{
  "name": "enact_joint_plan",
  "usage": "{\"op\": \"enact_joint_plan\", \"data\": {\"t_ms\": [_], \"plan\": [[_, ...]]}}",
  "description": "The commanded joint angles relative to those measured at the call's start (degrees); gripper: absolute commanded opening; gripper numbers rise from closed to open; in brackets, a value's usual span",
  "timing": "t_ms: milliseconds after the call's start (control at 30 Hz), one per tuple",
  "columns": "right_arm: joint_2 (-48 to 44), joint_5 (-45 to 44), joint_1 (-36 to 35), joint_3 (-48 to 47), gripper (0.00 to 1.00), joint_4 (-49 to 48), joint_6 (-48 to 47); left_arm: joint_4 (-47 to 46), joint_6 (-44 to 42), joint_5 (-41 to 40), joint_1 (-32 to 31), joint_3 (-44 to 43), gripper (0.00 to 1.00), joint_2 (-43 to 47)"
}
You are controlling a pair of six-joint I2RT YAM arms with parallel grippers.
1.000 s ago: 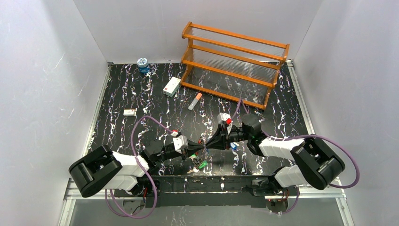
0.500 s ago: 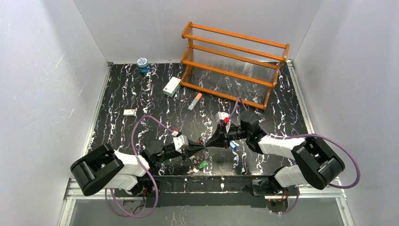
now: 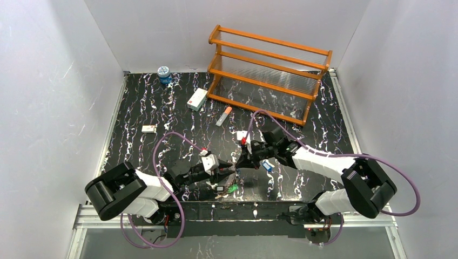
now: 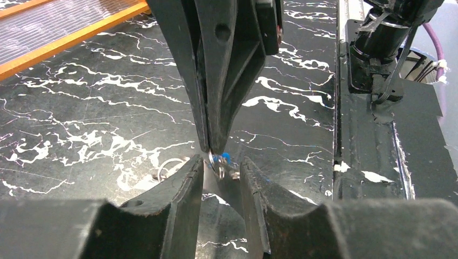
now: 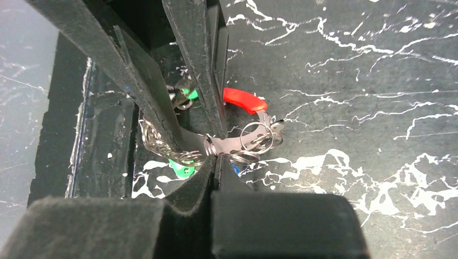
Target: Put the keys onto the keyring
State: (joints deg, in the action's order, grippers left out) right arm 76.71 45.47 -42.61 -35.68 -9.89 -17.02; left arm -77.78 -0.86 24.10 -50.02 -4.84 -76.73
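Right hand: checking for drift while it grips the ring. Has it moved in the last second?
Yes. The right hand slid left and slightly toward the shelf, away from the blue key.

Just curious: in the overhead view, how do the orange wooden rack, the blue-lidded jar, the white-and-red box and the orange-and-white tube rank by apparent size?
1. Orange wooden rack, by far.
2. White-and-red box.
3. Blue-lidded jar and orange-and-white tube: too alike to rank.

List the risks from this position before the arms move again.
The right gripper pinches only a thin split ring beside the keyring, so a small tug may slip it. The left gripper tips sit almost against the right's, so they may collide. Green keys hang from the keyring near the table's front edge and might get knocked off.
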Motion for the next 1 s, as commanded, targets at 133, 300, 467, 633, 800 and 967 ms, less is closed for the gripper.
{"op": "enact_joint_plan", "data": {"t_ms": [133,300,467,633,800,967], "plan": [[4.2,-15.6,-7.7,-7.3,0.01,15.5,-6.3,4.0,-2.3,-2.6,-0.2,-1.8,0.30,0.8],[3.1,-16.2,-9.0,-7.3,0.01,14.4,-6.6,6.4,-3.1,-2.5,-0.2,-2.0,0.30,1.3],[1.8,-15.9,-9.2,-7.3,0.01,13.5,-5.9,8.8,-3.9,-1.0,-0.2,-2.7,0.26,1.8],[1.3,-15.7,-9.2,-7.5,0.01,13.0,-5.2,9.9,-3.8,1.6,-0.2,-3.8,0.26,1.5],[1.0,-15.8,-9.3,-7.7,0.01,12.7,-4.7,10.3,-3.4,3.1,-0.2,-4.6,0.26,0.5],[0.5,-15.8,-9.3,-7.8,0.01,12.5,-4.4,10.4,-3.1,4.0,-0.3,-5.3,0.22,-1.5]]}}
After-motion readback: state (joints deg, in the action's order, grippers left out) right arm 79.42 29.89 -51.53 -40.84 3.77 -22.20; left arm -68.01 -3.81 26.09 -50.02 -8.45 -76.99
